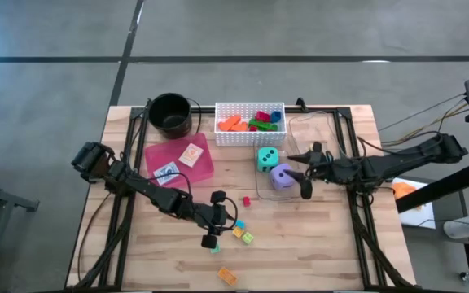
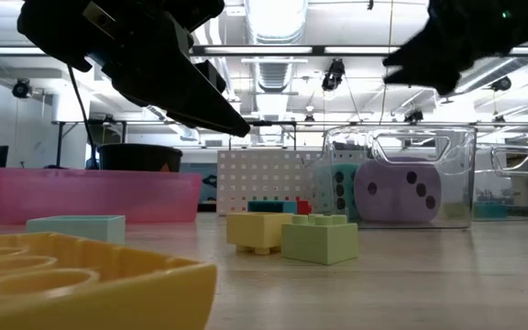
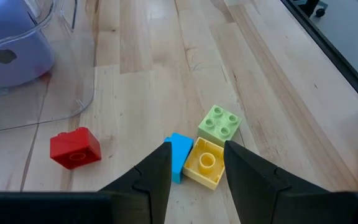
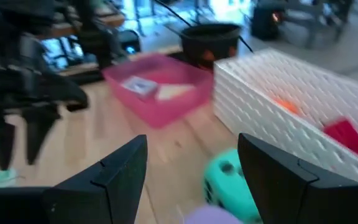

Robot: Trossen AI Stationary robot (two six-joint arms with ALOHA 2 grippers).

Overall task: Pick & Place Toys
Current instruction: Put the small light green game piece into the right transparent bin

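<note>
On the wooden desk (image 1: 316, 252), the white basket (image 1: 249, 133) holds blocks beside the pink tray (image 1: 206, 167). The right gripper (image 1: 303, 173), jaws apart and empty, hovers by the purple die (image 1: 280, 176) and teal die (image 1: 268, 159). The left gripper (image 3: 196, 165), parted, brackets the yellow block (image 3: 205, 163), not yet gripping.

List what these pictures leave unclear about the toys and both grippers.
- Purple die: high view, partly covered by the right gripper; its top face is unreadable.
- Cards in the pink tray: too small in the high view, blurred in the right wrist view.
- Blocks in the white basket: piled together, count unclear.
- Left gripper: open over the yellow block; contact unclear.
- Yellow piece: low view, cut off by the edge.
</note>
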